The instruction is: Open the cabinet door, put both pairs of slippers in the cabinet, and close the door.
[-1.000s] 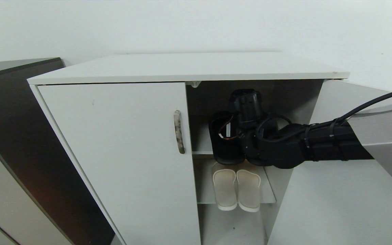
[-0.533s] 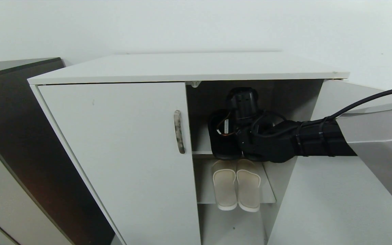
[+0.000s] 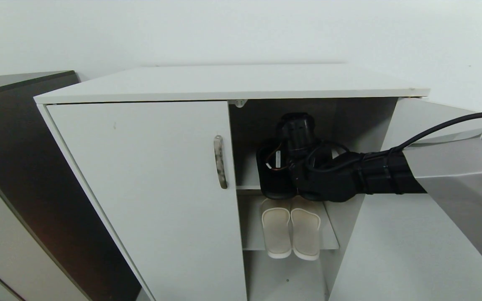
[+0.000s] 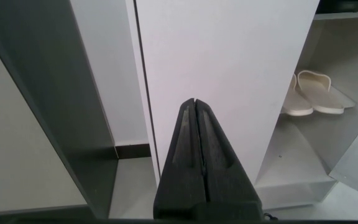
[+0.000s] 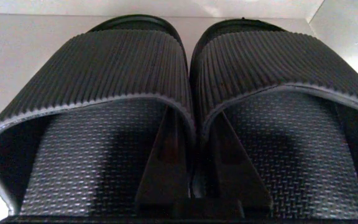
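Within the white wooden cabinet (image 3: 232, 83), cream foam slippers (image 3: 291, 230) lie shelved; above, our right gripper (image 5: 191, 155) clamps black ribbed slippers (image 5: 104, 81). We judge that release and closing the open right door (image 3: 391, 259) remain; the left gripper (image 4: 194, 118) has its jaws together.

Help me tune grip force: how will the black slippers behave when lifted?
Probably soft and bendy: the black slippers look like moulded foam with thin ribbed straps. Likely light, since the right end effector pinches both by their inner walls.
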Robot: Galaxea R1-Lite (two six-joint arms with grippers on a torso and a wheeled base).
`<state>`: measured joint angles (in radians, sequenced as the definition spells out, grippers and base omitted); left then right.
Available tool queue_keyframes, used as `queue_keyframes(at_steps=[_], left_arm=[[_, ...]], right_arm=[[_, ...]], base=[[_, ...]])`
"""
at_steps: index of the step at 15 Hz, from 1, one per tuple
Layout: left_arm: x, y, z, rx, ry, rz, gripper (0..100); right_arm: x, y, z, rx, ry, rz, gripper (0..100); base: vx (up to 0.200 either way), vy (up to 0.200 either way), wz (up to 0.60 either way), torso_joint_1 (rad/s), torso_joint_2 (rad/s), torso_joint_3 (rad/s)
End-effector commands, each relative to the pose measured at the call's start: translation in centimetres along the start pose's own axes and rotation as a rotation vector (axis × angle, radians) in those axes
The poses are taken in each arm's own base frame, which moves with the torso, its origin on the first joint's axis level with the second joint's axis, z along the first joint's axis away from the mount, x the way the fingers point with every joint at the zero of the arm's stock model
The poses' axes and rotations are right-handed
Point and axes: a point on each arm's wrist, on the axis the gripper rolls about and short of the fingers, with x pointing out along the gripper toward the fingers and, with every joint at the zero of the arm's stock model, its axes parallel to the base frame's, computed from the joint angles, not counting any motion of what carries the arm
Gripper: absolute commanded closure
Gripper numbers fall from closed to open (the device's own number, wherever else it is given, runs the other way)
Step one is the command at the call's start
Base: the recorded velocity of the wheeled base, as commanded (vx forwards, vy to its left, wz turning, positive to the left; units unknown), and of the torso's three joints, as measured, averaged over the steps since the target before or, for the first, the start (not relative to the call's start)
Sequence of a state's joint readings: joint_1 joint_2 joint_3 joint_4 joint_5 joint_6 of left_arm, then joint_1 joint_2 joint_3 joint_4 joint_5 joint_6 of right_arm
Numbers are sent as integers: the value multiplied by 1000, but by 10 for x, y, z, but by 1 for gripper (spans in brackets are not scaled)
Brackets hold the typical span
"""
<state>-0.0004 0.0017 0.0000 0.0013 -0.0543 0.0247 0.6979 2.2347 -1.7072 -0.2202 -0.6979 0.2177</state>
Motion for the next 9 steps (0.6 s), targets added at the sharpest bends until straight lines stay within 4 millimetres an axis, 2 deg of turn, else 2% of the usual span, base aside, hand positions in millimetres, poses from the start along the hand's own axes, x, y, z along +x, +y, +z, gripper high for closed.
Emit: queue_keyframes(at_steps=[1,5,6,9], left_arm=[[0,0,0,0,2,1,100],[0,0,0,0,0,1,100],[0,0,0,0,0,1,100],[0,0,0,0,0,1,100]], right_arm=[[1,0,-1,-2,2,0,100],[0,1,-2,-4,4,-1,100],[0,1,-2,-4,4,1,0],[-8,-3,-4,-20,21,0,0]], base=[[0,0,0,0,0,0],[0,0,0,0,0,0],[0,0,0,0,0,0],[0,0,0,0,0,0]])
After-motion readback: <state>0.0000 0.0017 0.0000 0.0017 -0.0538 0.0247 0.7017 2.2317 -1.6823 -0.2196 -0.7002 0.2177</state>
